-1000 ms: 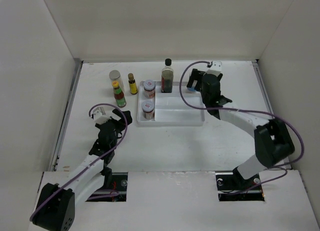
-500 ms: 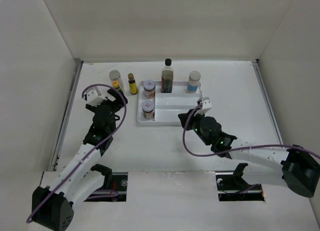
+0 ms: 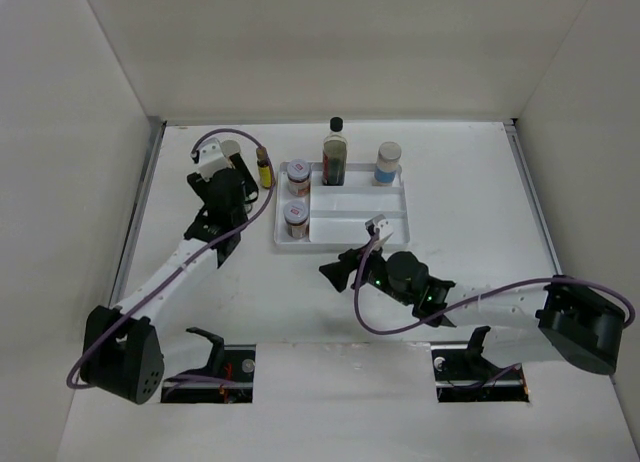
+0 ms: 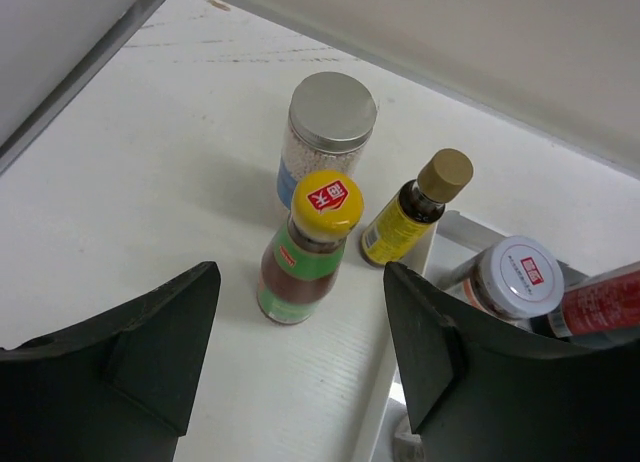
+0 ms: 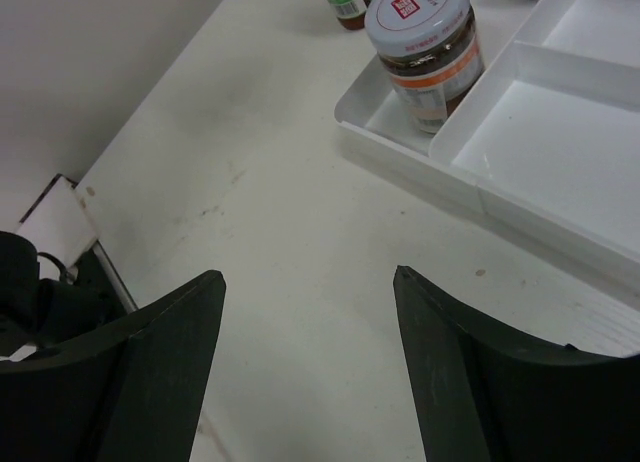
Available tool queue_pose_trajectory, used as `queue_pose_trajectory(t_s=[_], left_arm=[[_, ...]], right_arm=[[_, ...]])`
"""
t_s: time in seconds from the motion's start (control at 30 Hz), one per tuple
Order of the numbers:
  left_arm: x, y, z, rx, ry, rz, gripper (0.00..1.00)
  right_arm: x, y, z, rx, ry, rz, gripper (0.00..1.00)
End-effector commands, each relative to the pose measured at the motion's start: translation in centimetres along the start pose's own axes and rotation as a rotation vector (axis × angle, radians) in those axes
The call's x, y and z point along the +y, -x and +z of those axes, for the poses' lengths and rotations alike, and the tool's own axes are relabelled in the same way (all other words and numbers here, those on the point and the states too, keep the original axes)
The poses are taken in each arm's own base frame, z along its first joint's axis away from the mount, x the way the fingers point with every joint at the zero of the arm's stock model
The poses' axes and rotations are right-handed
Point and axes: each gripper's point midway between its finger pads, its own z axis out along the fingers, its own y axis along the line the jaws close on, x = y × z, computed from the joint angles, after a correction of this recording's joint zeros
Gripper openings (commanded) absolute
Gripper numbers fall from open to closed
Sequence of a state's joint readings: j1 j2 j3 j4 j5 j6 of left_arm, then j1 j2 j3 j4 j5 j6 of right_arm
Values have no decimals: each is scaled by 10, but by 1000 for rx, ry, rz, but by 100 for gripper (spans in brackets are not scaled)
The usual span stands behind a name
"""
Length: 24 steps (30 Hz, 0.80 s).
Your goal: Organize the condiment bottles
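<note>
In the left wrist view, my left gripper is open just short of a yellow-capped, green-labelled sauce bottle. Behind it stand a silver-lidded jar and a small brown bottle. From above, the left gripper covers that group, and only the small brown bottle and part of the silver-lidded jar show. In the white tray stand two white-lidded jars, a tall dark bottle and a white-capped blue-label bottle. My right gripper is open and empty over bare table in front of the tray.
The right wrist view shows the tray's near-left corner with one white-lidded jar in it, and the table's near edge at lower left. White walls enclose the table on three sides. The tray's big front compartment holds nothing.
The right arm left the blue-label bottle in the tray's back right and swung down to the front of the tray. The left arm reached forward to the bottles left of the tray.
</note>
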<state>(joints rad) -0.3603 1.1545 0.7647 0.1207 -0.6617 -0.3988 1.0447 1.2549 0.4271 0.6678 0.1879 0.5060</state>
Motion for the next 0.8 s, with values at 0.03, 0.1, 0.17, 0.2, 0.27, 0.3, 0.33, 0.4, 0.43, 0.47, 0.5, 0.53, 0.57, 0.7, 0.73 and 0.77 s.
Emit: queue_pose_trajectory(t_s=[0.03, 0.1, 0.17, 0.2, 0.27, 0.3, 0.33, 0.4, 0.43, 0.47, 0.5, 0.53, 0.57, 0.7, 0.73, 0.77], left_arm=[[-4, 6, 16, 6, 40, 79, 65], [-7, 3, 24, 17, 49, 97, 64], [-7, 2, 30, 14, 62, 108, 62], [-7, 2, 32, 11, 69, 108, 61], [-8, 2, 37, 5, 75, 109, 59], [-8, 2, 40, 2, 77, 111, 58], [-9, 3, 43, -1, 80, 112, 57], [-12, 3, 47, -9, 77, 112, 56], [-13, 4, 49, -18, 74, 112, 56], [-15, 5, 51, -30, 72, 113, 56], [-15, 5, 53, -38, 75, 123, 56], [-16, 5, 55, -43, 80, 134, 56], [-16, 5, 56, -49, 87, 142, 56], [-16, 3, 61, -55, 95, 152, 49], [-15, 3, 62, -53, 98, 153, 46], [-15, 3, 63, -54, 100, 153, 43]], right_arm=[[10, 9, 4, -25, 69, 51, 76], [6, 7, 6, -17, 63, 54, 76], [5, 4, 8, -4, 62, 62, 76], [5, 2, 8, 1, 67, 65, 76], [6, 1, 9, 7, 70, 65, 76], [4, 0, 10, 8, 68, 66, 76], [3, -2, 11, 14, 66, 68, 76], [5, -4, 12, 25, 74, 73, 76], [6, -4, 12, 27, 80, 73, 76], [6, -5, 12, 30, 81, 74, 76], [7, -5, 13, 30, 83, 75, 76], [6, -6, 13, 32, 82, 74, 76], [4, -7, 14, 34, 77, 74, 76], [5, -7, 14, 39, 81, 74, 76], [4, -6, 14, 35, 77, 75, 76], [1, -6, 15, 34, 70, 77, 75]])
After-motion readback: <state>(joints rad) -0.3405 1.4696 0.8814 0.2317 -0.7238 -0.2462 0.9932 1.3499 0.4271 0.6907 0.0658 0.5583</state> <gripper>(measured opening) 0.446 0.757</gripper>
